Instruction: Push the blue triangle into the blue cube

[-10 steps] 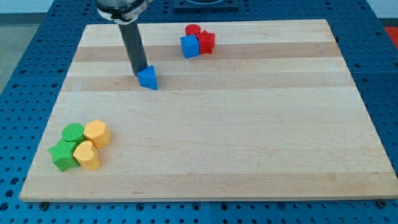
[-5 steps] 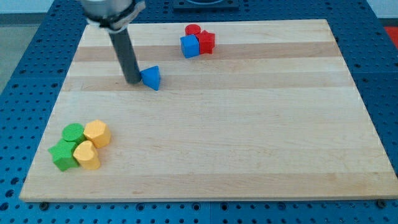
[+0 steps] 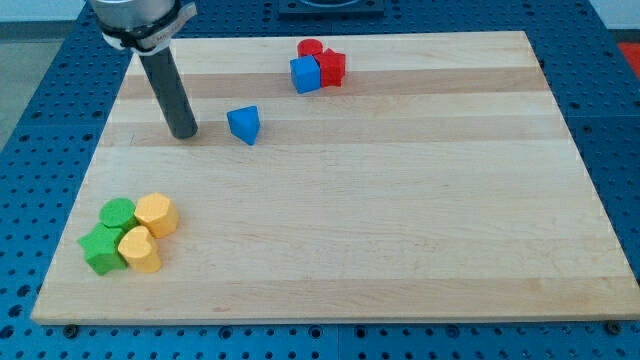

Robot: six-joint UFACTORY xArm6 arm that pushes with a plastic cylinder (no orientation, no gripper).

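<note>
The blue triangle (image 3: 243,124) lies on the wooden board (image 3: 400,200) in the upper left part of the view. The blue cube (image 3: 305,74) sits near the view's top, up and to the right of the triangle, touching a red cylinder (image 3: 310,48) and a red block (image 3: 332,66). My tip (image 3: 185,134) rests on the board to the left of the blue triangle, a clear gap apart from it.
At the view's lower left sits a cluster of a green cylinder (image 3: 117,213), a green star-shaped block (image 3: 101,250), a yellow hexagonal block (image 3: 156,214) and a yellow heart-shaped block (image 3: 139,250).
My tip has moved left, away from the blue triangle, from touching its left side to a gap apart. The triangle turned slightly and stays where it was.
</note>
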